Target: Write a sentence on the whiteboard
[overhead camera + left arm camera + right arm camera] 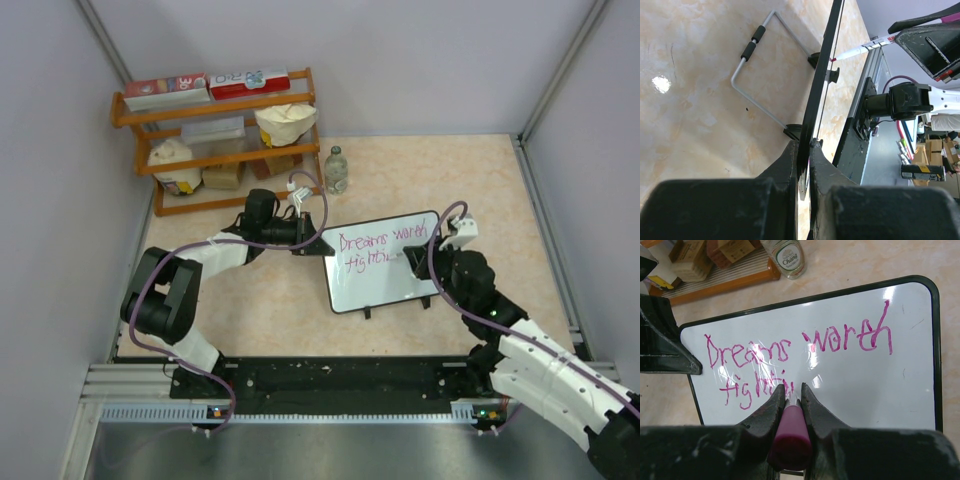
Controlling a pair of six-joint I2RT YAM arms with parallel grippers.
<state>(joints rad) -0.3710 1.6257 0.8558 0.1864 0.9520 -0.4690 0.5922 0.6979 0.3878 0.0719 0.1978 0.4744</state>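
Note:
The whiteboard [400,285] stands tilted on its wire stand [755,65] mid-table. The sentence [790,345] is in pink marker: "Dreams worth" on top and "fighti" [752,387] below it. My left gripper [318,243] is shut on the board's left edge [825,65], one finger on each face. My right gripper [793,392] is shut on a pink marker [790,432], whose tip touches the board just right of the last letter. In the left wrist view the marker [860,49] meets the board's face from the right.
A wooden shelf [215,130] with boxes, bags and a container stands at the back left. A clear bottle [336,170] is beside it, behind the board. Grey walls close in three sides. The arms' rail [330,385] runs along the near edge.

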